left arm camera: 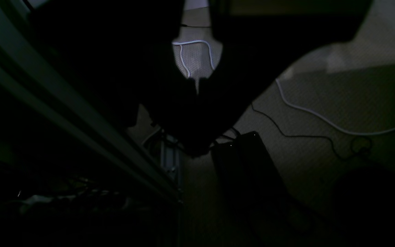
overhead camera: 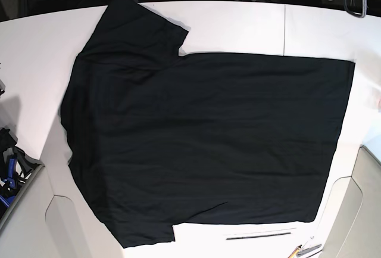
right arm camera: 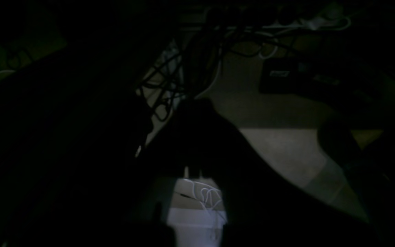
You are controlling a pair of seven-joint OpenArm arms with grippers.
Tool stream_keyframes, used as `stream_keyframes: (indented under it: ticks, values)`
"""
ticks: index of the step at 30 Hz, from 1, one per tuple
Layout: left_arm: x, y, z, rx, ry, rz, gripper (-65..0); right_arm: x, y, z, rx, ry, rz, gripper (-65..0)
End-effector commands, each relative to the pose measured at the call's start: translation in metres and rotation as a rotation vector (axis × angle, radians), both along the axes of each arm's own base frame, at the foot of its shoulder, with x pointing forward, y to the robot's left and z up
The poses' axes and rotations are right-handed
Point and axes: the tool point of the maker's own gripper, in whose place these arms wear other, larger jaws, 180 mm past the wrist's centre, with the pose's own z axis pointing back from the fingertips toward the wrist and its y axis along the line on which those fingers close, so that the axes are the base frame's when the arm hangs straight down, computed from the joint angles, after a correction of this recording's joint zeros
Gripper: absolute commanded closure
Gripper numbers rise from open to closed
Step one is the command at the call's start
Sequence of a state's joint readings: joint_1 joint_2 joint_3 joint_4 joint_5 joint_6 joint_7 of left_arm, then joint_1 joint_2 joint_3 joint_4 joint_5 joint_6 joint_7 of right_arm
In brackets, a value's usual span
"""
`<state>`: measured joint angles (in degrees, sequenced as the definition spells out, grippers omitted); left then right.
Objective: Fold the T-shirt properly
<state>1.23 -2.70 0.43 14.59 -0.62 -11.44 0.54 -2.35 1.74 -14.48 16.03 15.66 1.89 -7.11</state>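
Wrist views murky; base bright

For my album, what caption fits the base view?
A black T-shirt lies spread flat on a white table, unfolded, no tool in sight.

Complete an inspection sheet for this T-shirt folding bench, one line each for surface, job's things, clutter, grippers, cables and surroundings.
Surface: white table, mostly covered.
Job's things: black T-shirt spread flat, unfolded, sleeves towards the base view's left.
Clutter: small items at the near edge, too small to identify.
Grippers: both visible at the table's far edge; wrist views very dark.
Cables: white cable and black cable on the floor.
Surroundings: metal frame rail, carpeted floor.
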Motion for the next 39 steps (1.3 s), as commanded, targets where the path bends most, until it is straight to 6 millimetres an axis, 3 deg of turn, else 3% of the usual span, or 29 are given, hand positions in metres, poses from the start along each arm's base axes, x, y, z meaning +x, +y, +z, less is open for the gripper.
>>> stream_keyframes:
  ticks: [1,8,32,39]
  values:
    - [0.010,-0.001,0.002,-0.007,-0.028,-0.002,0.0,0.004,0.000,0.000,-0.001,-0.008,-0.010,0.0]
    - [0.019,-0.001,0.004,-0.006,-0.052,-0.003,0.0,0.005,0.000,0.000,0.000,-0.010,-0.010,0.0]
    - [0.019,-0.001,0.004,-0.007,-0.052,0.001,0.0,0.005,0.000,0.001,0.000,-0.012,-0.010,0.0]
    - [0.014,0.009,0.004,-0.033,-0.045,0.082,0.0,0.003,-0.002,0.001,-0.004,-0.019,0.006,0.0]
